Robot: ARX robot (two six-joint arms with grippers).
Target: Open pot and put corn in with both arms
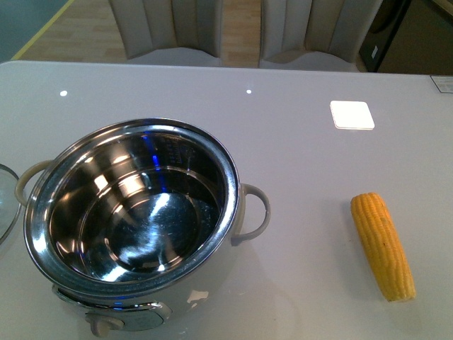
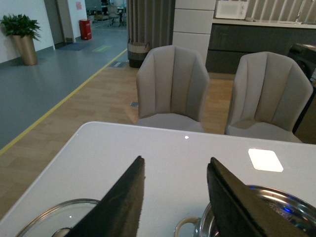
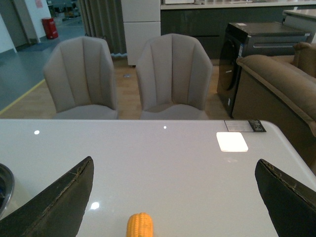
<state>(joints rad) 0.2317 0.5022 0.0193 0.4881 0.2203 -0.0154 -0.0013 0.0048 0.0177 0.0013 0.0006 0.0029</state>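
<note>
The pot (image 1: pixel 134 212) stands open at the front left of the white table, its steel bowl empty. Its glass lid (image 1: pixel 6 202) lies on the table just left of it, and shows in the left wrist view (image 2: pixel 52 217). The corn (image 1: pixel 382 244) lies on the table to the right, well apart from the pot. Neither arm shows in the front view. My left gripper (image 2: pixel 175 163) is open and empty above the gap between lid and pot (image 2: pixel 276 207). My right gripper (image 3: pixel 175 168) is wide open and empty, with the corn's tip (image 3: pixel 140 225) below and between its fingers.
Two beige chairs (image 1: pixel 170 28) stand behind the table's far edge. A bright square light reflection (image 1: pixel 352 115) lies on the tabletop at the back right. A dark cabinet and brown sofa (image 3: pixel 276 74) stand beyond the table's right side.
</note>
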